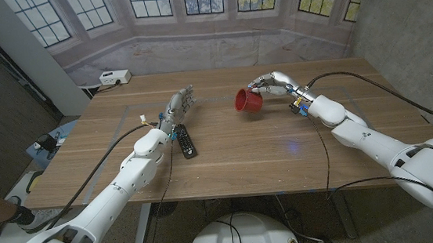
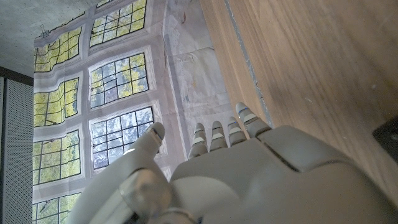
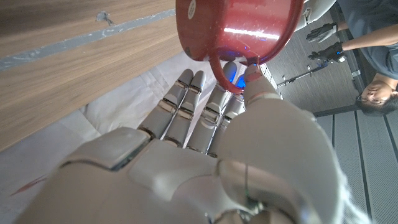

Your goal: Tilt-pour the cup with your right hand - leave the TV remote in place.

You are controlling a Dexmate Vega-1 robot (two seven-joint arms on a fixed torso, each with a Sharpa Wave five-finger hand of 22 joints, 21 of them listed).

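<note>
While the right robot hand (image 1: 274,83) pinches it by the handle above the tabletop (image 1: 266,145), the glossy speckled red cup (image 1: 248,101) tilts mouth-left; its inside is partly visible. The left robot hand (image 1: 178,106) waits open-fingered beside the black TV remote (image 1: 185,141)

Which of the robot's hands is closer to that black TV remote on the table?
The left robot hand: it stands just beside the TV remote. The right robot hand is across the table, holding the tilted red cup.

Wooden table (image 1: 266,152), white power strip (image 1: 114,78) at far-left corner, window backdrop (image 1: 190,2) behind.
</note>
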